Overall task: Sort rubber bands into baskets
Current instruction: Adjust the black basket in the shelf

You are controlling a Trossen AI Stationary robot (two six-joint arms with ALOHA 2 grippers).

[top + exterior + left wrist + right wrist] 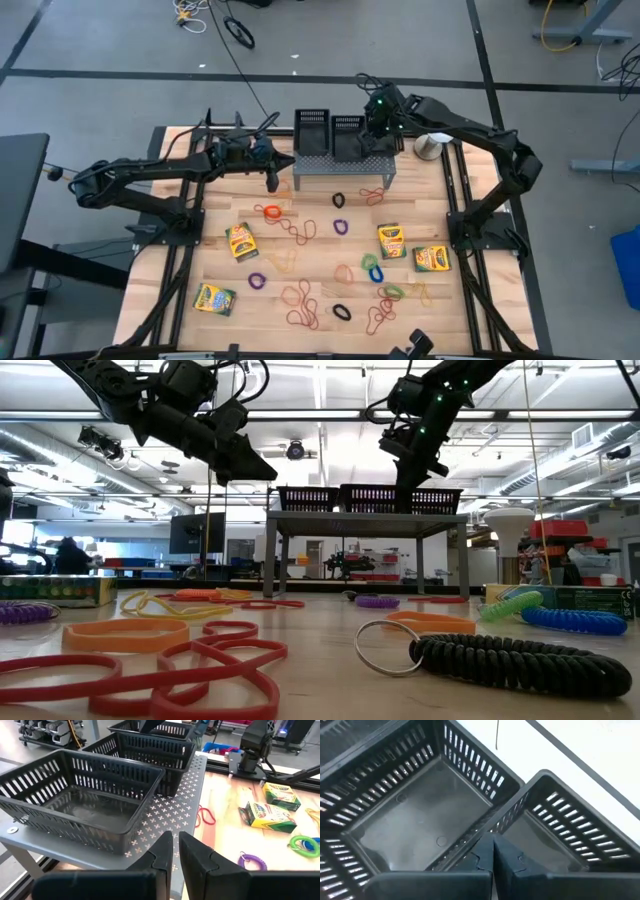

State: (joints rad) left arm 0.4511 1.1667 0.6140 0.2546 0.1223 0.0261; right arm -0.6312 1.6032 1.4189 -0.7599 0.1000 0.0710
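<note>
Tabletop (300,262): pale wood planks, grain visible, matt w/ a slight sheen in the low view. Baskets (75,795): black slotted plastic, floors smooth and semi-glossy, faint reflections seen. Stand (172,805): grey metal sheet, perforated w/ cross-shaped holes, matt. Rubber bands (190,670): smooth rubber, dull satin finish. Black coil band (520,660): ribbed plastic, approx. matt; its key ring (385,648) is shiny metal. Crayon boxes (267,815): printed card, lightly glossy. Fingers (197,862) of both arms: matt black plastic.

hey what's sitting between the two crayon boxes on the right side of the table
Nothing. In the high view the upright crayon box and the flat crayon box have only bare table between them.
</note>
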